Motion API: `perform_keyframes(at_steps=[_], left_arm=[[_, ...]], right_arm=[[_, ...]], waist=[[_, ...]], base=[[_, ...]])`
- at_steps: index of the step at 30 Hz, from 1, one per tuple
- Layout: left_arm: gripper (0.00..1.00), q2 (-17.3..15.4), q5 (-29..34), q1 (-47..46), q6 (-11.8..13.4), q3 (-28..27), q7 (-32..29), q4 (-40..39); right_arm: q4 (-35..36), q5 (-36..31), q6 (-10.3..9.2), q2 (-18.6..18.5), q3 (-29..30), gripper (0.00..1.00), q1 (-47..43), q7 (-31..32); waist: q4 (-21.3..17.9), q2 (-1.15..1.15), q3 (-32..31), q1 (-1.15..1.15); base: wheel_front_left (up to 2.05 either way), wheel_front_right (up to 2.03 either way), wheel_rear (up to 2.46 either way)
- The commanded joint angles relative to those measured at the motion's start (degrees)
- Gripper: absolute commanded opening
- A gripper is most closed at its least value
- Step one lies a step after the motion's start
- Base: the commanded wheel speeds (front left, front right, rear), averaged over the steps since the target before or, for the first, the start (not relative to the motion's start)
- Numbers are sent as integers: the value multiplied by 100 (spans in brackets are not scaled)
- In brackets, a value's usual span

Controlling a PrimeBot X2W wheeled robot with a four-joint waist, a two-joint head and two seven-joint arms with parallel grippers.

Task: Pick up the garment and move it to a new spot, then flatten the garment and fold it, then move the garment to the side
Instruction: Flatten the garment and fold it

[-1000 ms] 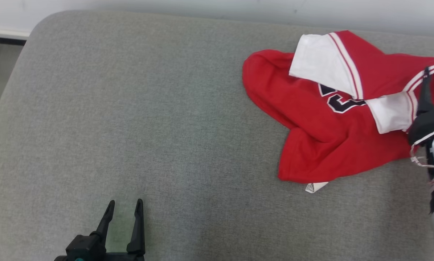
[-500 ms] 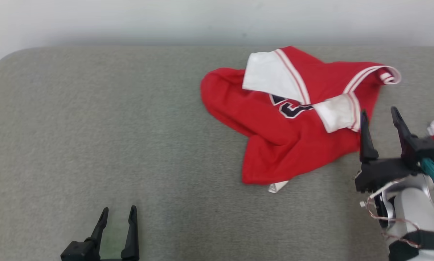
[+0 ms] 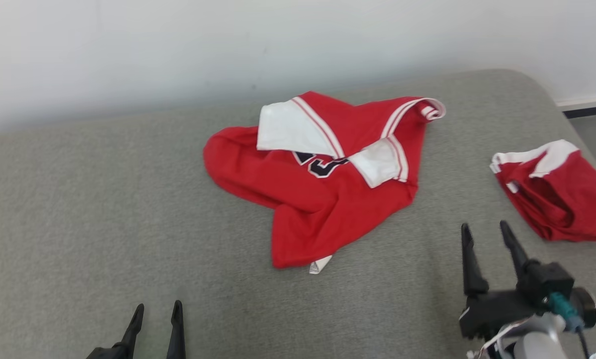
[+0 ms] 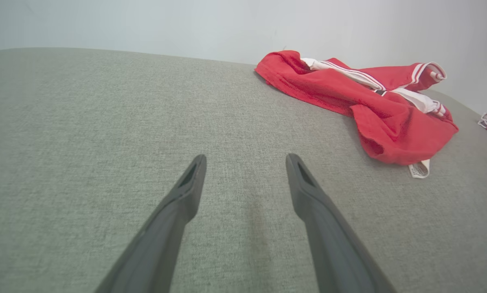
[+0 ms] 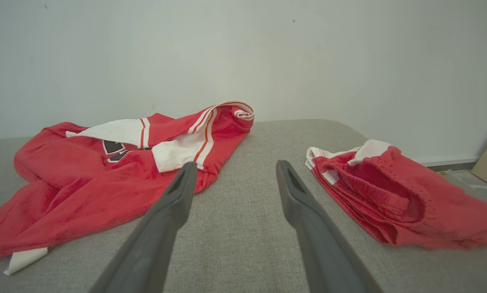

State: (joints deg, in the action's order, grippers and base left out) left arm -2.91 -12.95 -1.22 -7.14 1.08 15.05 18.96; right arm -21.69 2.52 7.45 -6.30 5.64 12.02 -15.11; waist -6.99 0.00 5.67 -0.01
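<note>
right hand (jaws apart) | garment to its left, not touching

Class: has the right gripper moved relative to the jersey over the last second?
Yes. The right gripper has pulled back off the jersey, toward the robot, and now sits over bare cushion.

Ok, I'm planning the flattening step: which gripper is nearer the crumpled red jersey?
Right. The right gripper hovers open just beyond the right side of the red jersey; the left gripper, also open, sits farther off, toward the robot and to its left.
</note>
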Motion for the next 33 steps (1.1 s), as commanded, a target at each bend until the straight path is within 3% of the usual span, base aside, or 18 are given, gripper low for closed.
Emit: perform_keyframes(at_steps=[1, 16, 26, 33], left_arm=[[100, 3, -15, 78, -35, -16, 17, 1], [100, 3, -69, 98, -32, 190, 17, 106], [100, 0, -381, -498, -28, 1220, 17, 457], [100, -3, -407, -1051, -28, 1462, 17, 893]], right_arm=[[13, 10, 4, 40, -52, 100, -109, 0], [77, 92, 4, 242, -390, 100, -501, -1], [43, 143, 4, 237, -525, 100, -393, -1], [54, 195, 4, 191, -555, 100, -222, 0]], waist=[[-302, 0, -269, 1], [-551, 0, -352, 1], [-734, 0, -176, 1], [-1021, 0, 128, 1]], base=[[0, 0, 0], [0, 0, 0], [0, 0, 0], [0, 0, 0]])
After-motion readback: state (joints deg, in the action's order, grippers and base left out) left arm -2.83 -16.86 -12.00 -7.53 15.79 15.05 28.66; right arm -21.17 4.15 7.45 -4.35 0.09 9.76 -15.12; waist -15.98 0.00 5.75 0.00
